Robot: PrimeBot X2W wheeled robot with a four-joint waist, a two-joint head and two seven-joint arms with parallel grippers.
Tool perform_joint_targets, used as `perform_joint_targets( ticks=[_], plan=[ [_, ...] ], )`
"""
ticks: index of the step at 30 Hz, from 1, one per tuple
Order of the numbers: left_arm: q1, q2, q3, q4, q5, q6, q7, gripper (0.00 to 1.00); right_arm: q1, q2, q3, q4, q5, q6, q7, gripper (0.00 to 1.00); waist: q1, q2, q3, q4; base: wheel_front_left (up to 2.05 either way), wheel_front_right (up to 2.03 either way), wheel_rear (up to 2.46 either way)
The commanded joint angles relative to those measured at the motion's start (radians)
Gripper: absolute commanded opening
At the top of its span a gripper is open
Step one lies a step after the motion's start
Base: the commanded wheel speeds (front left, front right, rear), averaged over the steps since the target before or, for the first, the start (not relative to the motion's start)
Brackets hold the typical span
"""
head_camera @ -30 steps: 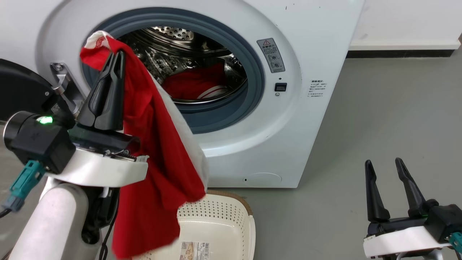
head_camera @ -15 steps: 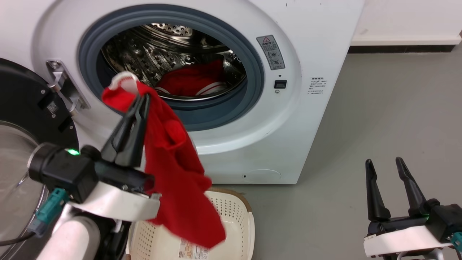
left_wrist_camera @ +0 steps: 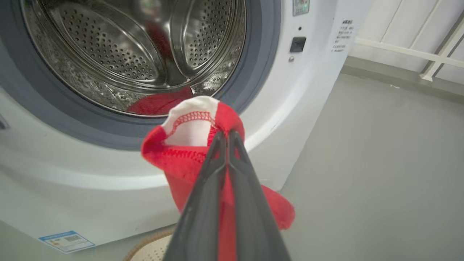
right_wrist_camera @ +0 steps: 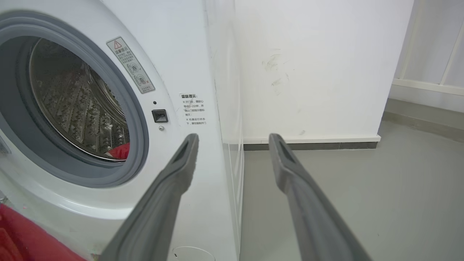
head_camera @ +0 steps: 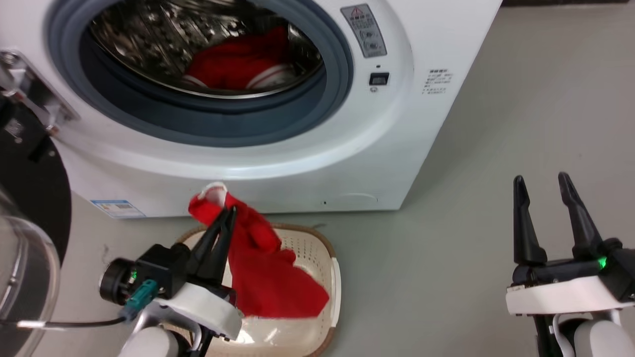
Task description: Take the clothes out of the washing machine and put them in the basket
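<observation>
Now one red garment [head_camera: 268,277] hangs pinched near its white-trimmed end in the clenched left gripper [head_camera: 229,214], its lower part spread over the basket [head_camera: 335,277], which sits on the floor [head_camera: 496,124] just before the washing machine [head_camera: 436,39]. More red clothes [head_camera: 233,62] lie in the drum [head_camera: 149,29]. The right gripper [head_camera: 541,182] stands released, well apart

A smooth pale grey floor [head_camera: 496,124] spreads across the near and right side of the scene. At the far right stands a white painted wall [right_wrist_camera: 308,54] with faint grey scuff marks [right_wrist_camera: 277,72]. A dark skirting strip [right_wrist_camera: 311,146] runs along its foot, under a narrow white ledge [right_wrist_camera: 311,139]. Farther right is a white barred frame [left_wrist_camera: 398,50].
</observation>
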Motion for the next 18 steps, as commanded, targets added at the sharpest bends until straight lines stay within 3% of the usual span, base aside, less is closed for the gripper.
perform_joint_targets(
  ticks=[1, 11, 18],
  plan=[
    [-0.021, -0.004, -0.004, 0.024, -0.002, -0.009, -0.008, 0.00, -0.019, 0.001, -0.001, -0.006, -0.006, -0.001, -0.002, 1.00, -0.0001, -0.0001, 0.046, -0.014, 0.00, 0.00, 0.00],
    [-0.214, -0.108, -0.054, 0.536, 0.004, -0.103, -0.085, 0.00, -0.123, 0.001, -0.006, -0.032, 0.002, -0.001, -0.002, 1.00, -0.0001, -0.0001, 0.261, -0.056, 0.00, 0.00, 0.00],
    [-0.417, -0.173, -0.107, 0.861, 0.043, -0.146, -0.099, 0.00, -0.188, 0.001, -0.023, -0.052, 0.023, -0.001, -0.002, 1.00, -0.0001, -0.0001, 0.406, -0.085, 0.00, 0.00, 0.00]
  ],
)
